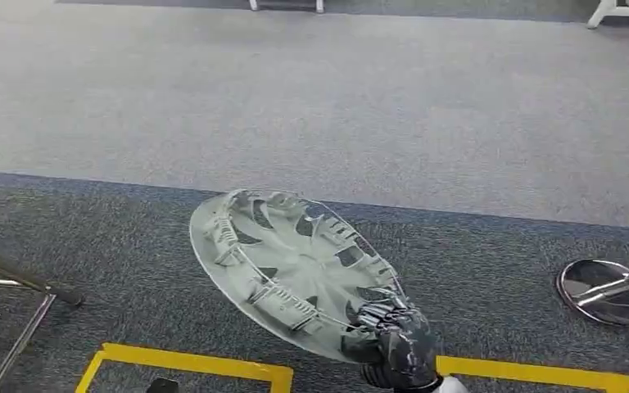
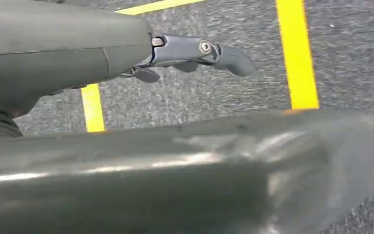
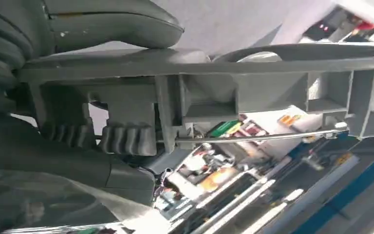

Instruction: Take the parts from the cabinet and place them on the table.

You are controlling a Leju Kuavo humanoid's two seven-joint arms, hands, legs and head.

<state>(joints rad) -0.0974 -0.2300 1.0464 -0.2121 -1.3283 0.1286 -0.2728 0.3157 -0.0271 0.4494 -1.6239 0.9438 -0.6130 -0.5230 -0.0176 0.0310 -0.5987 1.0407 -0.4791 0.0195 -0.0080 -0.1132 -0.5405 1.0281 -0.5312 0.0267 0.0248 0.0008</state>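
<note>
A grey plastic wheel cover [image 1: 295, 266] hangs tilted above the dark carpet in the head view, its ribbed inner side facing me. My right hand [image 1: 397, 344] grips its near rim from below. In the right wrist view the thick thumb [image 3: 112, 24] lies over the rim and the darker fingers [image 3: 126, 139] curl under the cover's ribs [image 3: 253, 92]. In the left wrist view my left hand [image 2: 195, 53] hangs over the floor, its fingers stretched out and holding nothing.
Yellow tape [image 1: 188, 364] marks a box on the dark carpet below me. A round chrome base [image 1: 608, 291] lies at the right and a dark metal bar [image 1: 24, 282] at the left. White furniture legs [image 1: 287, 4] stand far ahead on the lighter carpet.
</note>
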